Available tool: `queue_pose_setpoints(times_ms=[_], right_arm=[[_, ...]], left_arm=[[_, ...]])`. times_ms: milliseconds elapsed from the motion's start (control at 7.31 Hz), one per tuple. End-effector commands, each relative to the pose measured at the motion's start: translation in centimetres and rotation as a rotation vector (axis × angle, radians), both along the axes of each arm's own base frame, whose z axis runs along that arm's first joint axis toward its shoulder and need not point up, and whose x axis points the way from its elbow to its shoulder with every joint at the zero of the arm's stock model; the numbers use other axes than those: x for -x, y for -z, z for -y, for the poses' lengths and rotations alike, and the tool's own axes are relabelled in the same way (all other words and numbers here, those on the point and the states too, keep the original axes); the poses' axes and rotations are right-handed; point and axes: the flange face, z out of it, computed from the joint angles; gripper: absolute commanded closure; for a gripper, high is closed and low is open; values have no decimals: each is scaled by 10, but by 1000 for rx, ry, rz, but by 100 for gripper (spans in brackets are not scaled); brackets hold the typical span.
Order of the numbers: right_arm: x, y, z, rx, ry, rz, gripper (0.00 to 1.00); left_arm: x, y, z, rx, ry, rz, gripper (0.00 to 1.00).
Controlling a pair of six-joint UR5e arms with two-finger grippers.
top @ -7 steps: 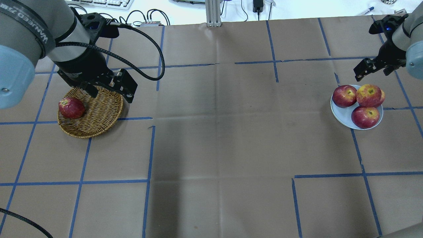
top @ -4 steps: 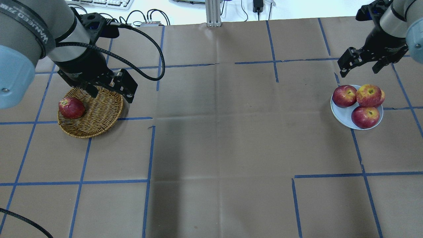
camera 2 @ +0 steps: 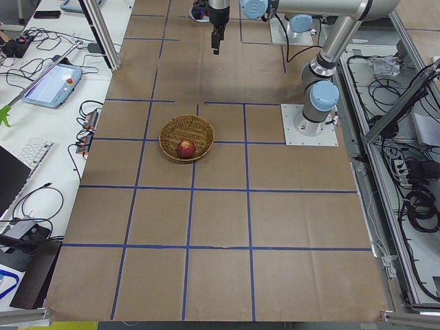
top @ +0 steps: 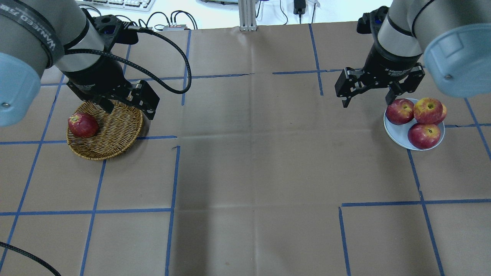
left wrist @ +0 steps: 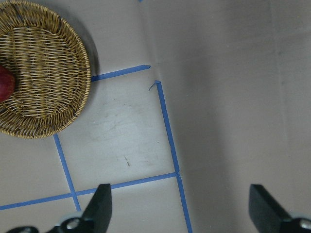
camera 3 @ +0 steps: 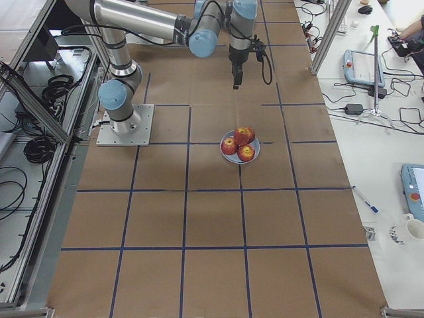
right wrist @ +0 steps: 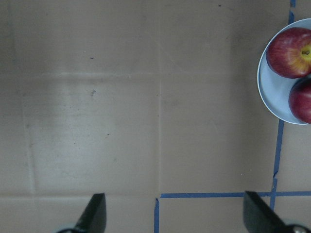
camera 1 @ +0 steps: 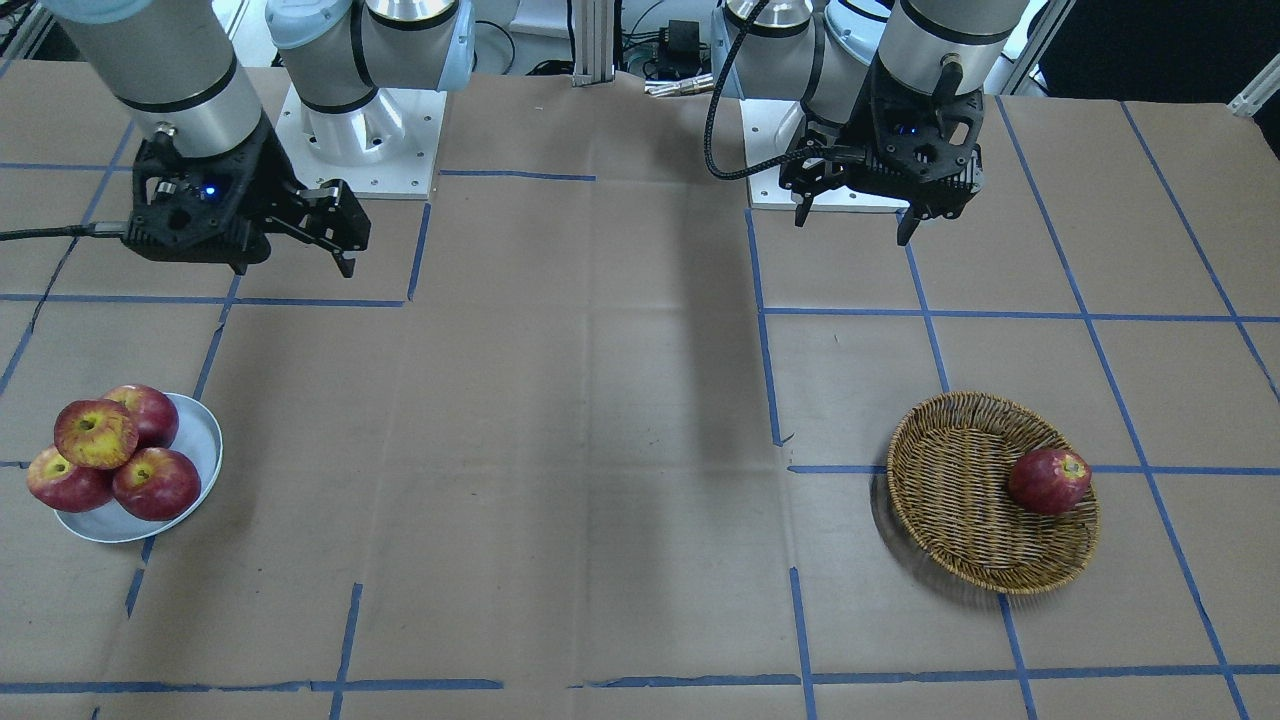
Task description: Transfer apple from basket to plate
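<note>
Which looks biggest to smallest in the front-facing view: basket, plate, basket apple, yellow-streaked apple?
1. basket
2. plate
3. basket apple and yellow-streaked apple: these look alike, so they are not ranked. The yellow-streaked one sits on top of other apples, slightly nearer the camera.

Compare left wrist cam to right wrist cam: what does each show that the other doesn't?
Left wrist only: the basket, with a sliver of a dark apple in it at the frame's left edge.
Right wrist only: part of the plate at the right edge, carrying an upper apple and a lower apple, both cropped.
Both: brown table with blue tape, and that arm's own gripper open and empty at the bottom: left gripper, right gripper.
</note>
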Motion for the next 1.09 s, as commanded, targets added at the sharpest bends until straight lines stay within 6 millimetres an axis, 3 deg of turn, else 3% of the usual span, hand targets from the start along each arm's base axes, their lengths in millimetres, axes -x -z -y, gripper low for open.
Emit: queue_pose_setpoints(times_ms=[0, 957], right_arm=[[-7, -3, -4, 7, -22, 2, 0], [-6, -7, -4, 23, -33, 1, 0]], left_arm=[[0, 0, 0, 1, 0, 0, 1], [0, 0, 0, -1, 1, 0, 1]])
